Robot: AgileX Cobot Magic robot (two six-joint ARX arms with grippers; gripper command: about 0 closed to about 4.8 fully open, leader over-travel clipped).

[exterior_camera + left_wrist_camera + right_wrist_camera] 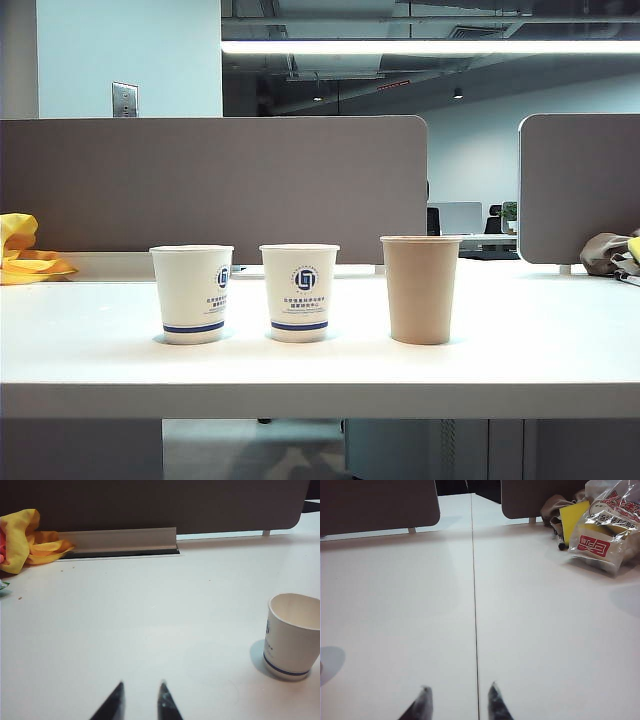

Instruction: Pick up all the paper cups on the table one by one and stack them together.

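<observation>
Three paper cups stand upright in a row on the white table: a short white cup with a blue logo at the left, a second like it in the middle, and a taller tan-brown cup at the right. Neither arm shows in the exterior view. The left gripper is open over bare table with nothing between its fingers, and one white cup stands well off to its side. Over the table seam the right gripper stands open and empty, no cup in its view.
Grey divider panels run along the back of the table. A yellow cloth lies at the far left, also in the left wrist view. A snack bag, a yellow card and a dark bundle lie at the far right.
</observation>
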